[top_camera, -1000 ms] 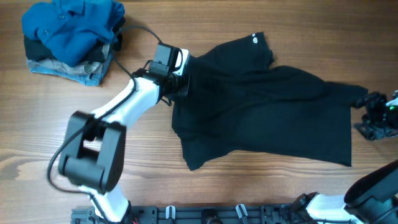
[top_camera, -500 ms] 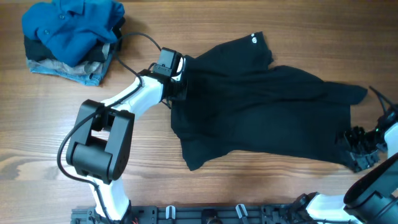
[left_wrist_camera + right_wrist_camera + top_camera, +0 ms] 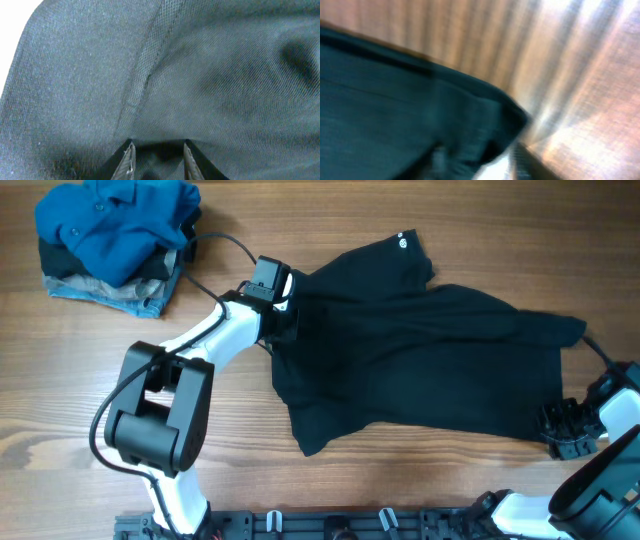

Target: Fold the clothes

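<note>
Part open at black T-shirt [image 3: 420,350] edge: left fingers [image 3: 129,162]; right fingers [image 3: 560,423] at hem corner, state unclear.

One black T-shirt [image 3: 420,350], one table [image 3: 60,400]. Two grippers: left gripper [image 3: 285,315], right gripper [image 3: 560,430]. One stack [image 3: 140,270]: one blue shirt [image 3: 110,220], one denim piece [image 3: 120,298], perhaps one dark garment [image 3: 60,258] between.
</note>
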`<act>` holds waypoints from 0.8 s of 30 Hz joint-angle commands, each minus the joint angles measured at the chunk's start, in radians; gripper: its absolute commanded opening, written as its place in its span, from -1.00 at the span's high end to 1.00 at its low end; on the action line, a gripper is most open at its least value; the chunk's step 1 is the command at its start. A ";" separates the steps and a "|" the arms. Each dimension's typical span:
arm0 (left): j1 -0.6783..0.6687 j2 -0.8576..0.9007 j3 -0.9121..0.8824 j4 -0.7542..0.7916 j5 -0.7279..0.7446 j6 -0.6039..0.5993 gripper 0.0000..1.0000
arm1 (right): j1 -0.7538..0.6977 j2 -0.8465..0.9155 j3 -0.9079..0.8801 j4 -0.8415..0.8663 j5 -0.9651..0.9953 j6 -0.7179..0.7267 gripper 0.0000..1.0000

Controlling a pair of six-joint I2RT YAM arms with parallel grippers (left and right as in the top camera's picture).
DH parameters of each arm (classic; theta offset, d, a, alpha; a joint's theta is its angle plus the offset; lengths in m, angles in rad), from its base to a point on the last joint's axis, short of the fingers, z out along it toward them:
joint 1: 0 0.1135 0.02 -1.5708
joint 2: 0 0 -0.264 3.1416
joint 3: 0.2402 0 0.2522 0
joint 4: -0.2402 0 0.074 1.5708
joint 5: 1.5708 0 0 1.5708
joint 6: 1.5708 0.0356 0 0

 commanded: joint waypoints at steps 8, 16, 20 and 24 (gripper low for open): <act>0.092 -0.137 -0.015 -0.065 -0.027 -0.006 0.14 | -0.167 0.008 0.306 -0.290 0.225 0.109 0.91; 0.092 -0.146 -0.015 -0.053 0.132 0.002 0.07 | -0.274 0.007 0.483 -0.422 0.264 0.100 0.63; 0.092 -0.146 -0.015 -0.034 0.283 0.002 -0.11 | -0.282 0.008 0.483 -0.423 0.264 0.098 -0.47; 0.070 -0.144 -0.016 -0.015 0.407 0.004 -0.36 | -0.282 0.008 0.483 -0.420 0.193 0.080 -0.68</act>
